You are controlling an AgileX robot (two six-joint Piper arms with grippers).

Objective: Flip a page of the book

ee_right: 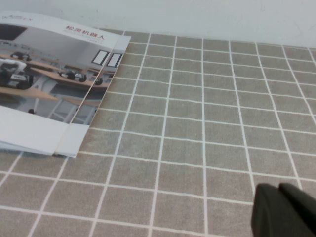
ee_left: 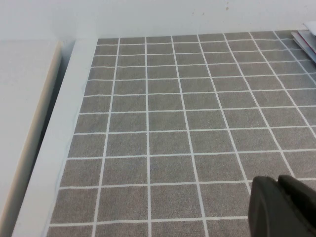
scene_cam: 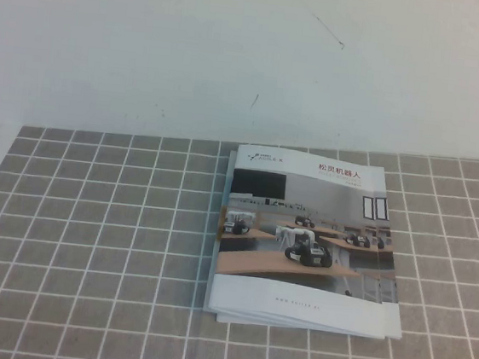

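Spread across the table, a grey cloth [scene_cam: 86, 249] checked with thin white lines. Behind it, a plain white wall [scene_cam: 236, 50] bearing a few faint dark marks. Along the cloth's left edge, a bare white strip of tabletop [ee_left: 64, 143], and beyond that a pale cream board [ee_left: 19, 128].

Lying flat on the cloth, right of its middle and close to its far edge: the book [scene_cam: 306, 242], closed, spine to the left, a thin white softcover. On top, the page [scene_cam: 303, 229], the glossy front cover leaf, flat and unturned. Printed on it: a photo of small dark robots on curved wooden desks, a red Chinese title on the white band nearest the wall, a small line of text on the white band nearest the camera. Peeking out under the cover's near and right edges, the slightly fanned edges of inner leaves.

From the right wrist camera, the book's right half [ee_right: 49, 84] well apart from the right gripper [ee_right: 289, 212], only a dark rounded piece of which shows above bare cloth; that gripper clenched. From the left wrist camera, just a corner of the book [ee_left: 307, 39] far off, and the left gripper [ee_left: 284, 207] likewise a dark stub over bare cloth, left of the book; also clenched. Neither gripper touching the book.
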